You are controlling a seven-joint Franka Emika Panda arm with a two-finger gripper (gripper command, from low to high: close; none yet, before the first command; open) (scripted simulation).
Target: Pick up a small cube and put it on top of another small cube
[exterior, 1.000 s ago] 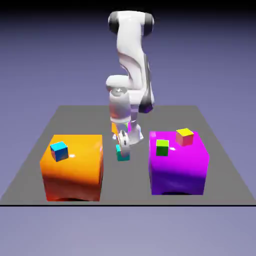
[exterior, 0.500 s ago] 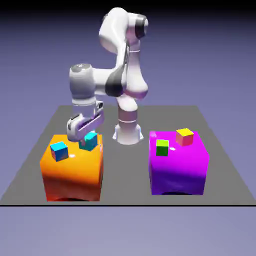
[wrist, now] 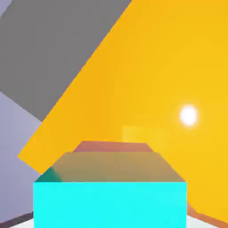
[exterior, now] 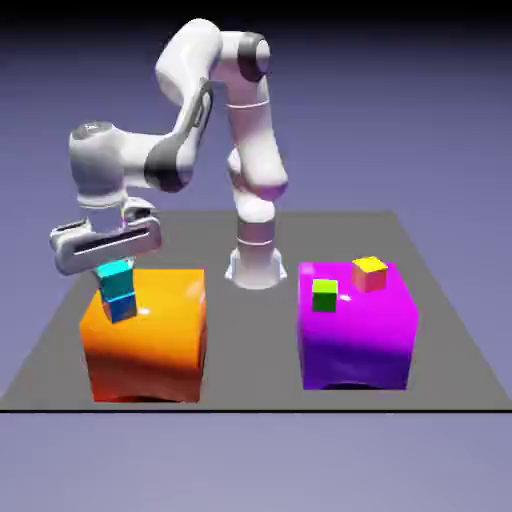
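Note:
The small cube [exterior: 114, 276], cyan on top with teal-green sides, rests on top of another small cube [exterior: 123, 307], which has blue sides. Both stand at the left front of the big orange block [exterior: 150, 340]. My gripper [exterior: 112, 266] hangs directly over the stack, its wide hand just above the teal cube. In the hand view the teal cube [wrist: 109, 205] fills the bottom and covers my fingertips, with the orange block [wrist: 169, 67] behind it. The blue-sided cube is hidden there. Neither view shows whether the jaws still press on the cube.
A big magenta block [exterior: 360, 340] stands at the exterior view's right, carrying a green cube [exterior: 325, 294] and a yellow-topped pink cube [exterior: 369, 272]. The arm's base [exterior: 255, 265] sits between the two blocks at the back of the grey table [exterior: 250, 350].
The arm lifted the teal cube from the table between the blocks, swung it to the exterior view's left over the orange block, and now it sits on the blue-sided cube.

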